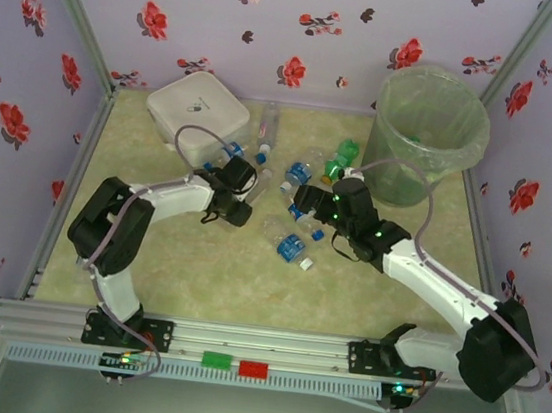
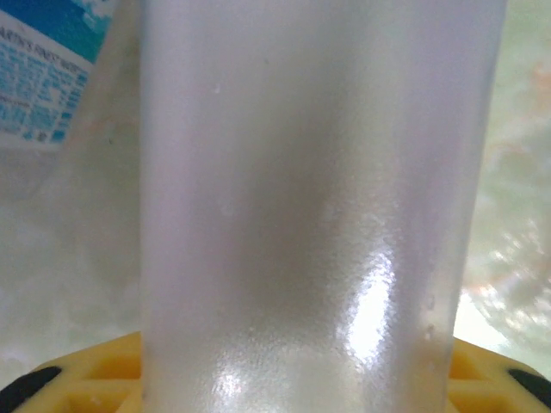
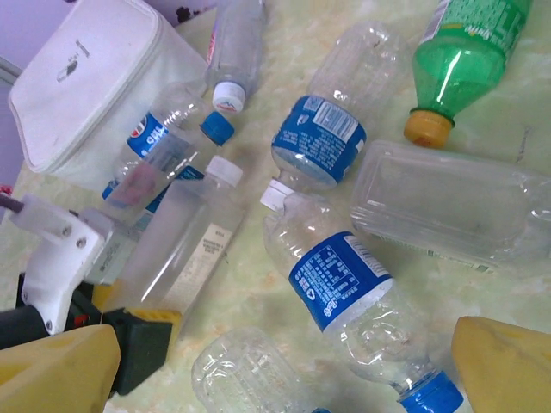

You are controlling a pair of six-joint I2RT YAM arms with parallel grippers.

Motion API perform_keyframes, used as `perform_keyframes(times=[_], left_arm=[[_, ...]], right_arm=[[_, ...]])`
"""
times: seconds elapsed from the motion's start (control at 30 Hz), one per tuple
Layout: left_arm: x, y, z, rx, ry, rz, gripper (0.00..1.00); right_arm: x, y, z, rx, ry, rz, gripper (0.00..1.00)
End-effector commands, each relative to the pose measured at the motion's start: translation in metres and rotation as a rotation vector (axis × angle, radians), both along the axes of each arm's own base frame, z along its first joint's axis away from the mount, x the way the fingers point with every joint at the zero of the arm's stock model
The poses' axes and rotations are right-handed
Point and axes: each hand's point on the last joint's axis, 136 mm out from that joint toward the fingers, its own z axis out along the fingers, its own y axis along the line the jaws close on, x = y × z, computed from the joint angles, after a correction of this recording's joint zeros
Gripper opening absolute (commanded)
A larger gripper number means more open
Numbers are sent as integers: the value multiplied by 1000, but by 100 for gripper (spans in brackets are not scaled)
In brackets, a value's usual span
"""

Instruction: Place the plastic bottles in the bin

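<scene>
On the table's middle: we see the plastic bottles [image 1: 291, 245] strewn between both grippers, well short of the bin [image 1: 464, 154], which stands in the far right corner.
Beside the far left edge: a white box [image 1: 198, 106] with a small dark mark on its lid, too small for us to read.
Left wrist writing: a blue and white label [image 2: 43, 77] at top left carries blue fine print; one line seems to read "EARTH'S FINEST WATER", its first letter cut off.
Right wrist writing: the green bottle [image 3: 469, 43], yellow-capped, has white script we cannot make out. Two clear bottles wear blue labels with tiny white print, one white-capped [image 3: 318, 138], one blue-capped [image 3: 340, 280]. A bottle against the box [image 3: 151, 142] shows a round red, white and blue emblem.
Left wrist alone: the frosted bottle [image 2: 310, 215] seen very close, running up from the yellow finger bases.
Right wrist alone: that frosted bottle's white cap and pale printed label, plus a flattened clear bottle [image 3: 448, 202] by the green one.
Left gripper [image 1: 240, 197]: at the frosted bottle's base end; the fingers clamp it.
Right gripper [image 3: 280, 344]: yellow fingers spread wide, straddling the blue-capped bottle without touching it.
</scene>
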Motion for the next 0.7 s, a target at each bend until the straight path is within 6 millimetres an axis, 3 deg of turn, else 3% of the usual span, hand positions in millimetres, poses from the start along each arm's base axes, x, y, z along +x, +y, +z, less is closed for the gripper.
perform_keyframes(times=[0.0, 0.17, 0.23, 0.37, 0.67], left_arm=[[-10, 9, 21, -11, -19, 56, 29], [-11, 18, 52, -74, -100, 149, 15], [-11, 14, 69, -147, -127, 176, 3], [-18, -18, 100, -365, -140, 162, 0], [-43, -91, 186, -773, -263, 18, 0]], right_arm=[[3, -7, 19, -7, -46, -12, 100], [4, -3, 25, 31, -38, 36, 100], [4, -2, 29, 44, -46, 41, 100], [10, -14, 40, 11, -68, -12, 100], [5, -13, 110, 147, -188, 71, 100]])
